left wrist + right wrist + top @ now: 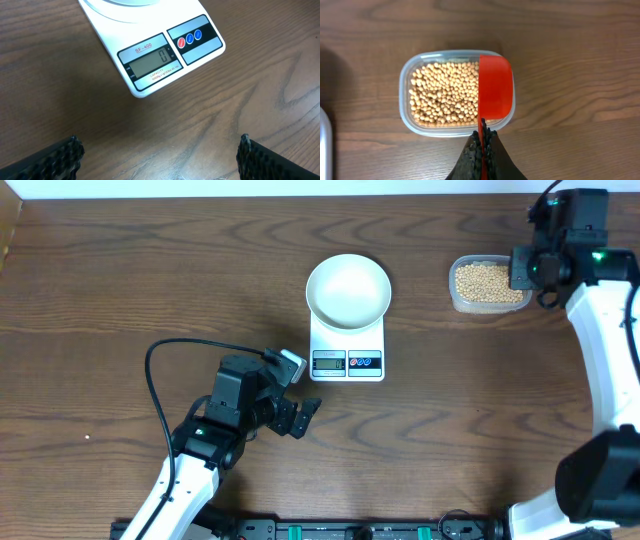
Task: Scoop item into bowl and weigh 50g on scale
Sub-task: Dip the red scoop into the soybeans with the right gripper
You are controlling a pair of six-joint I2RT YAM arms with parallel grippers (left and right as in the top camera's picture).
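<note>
The empty white bowl point(348, 290) sits on the white scale point(347, 358), whose display point(150, 63) reads 0. The tan beans point(485, 281) fill a clear plastic tub point(406, 100) at the back right. My right gripper point(483, 142) is shut on the handle of a red scoop point(495, 92), held over the right side of the tub above the beans point(445, 95). In the overhead view the right gripper point(522, 270) is at the tub's right end. My left gripper point(303, 418) is open and empty, just in front and left of the scale point(150, 40).
A black cable point(160, 380) loops over the table beside the left arm. The table's back edge runs along the top of the overhead view.
</note>
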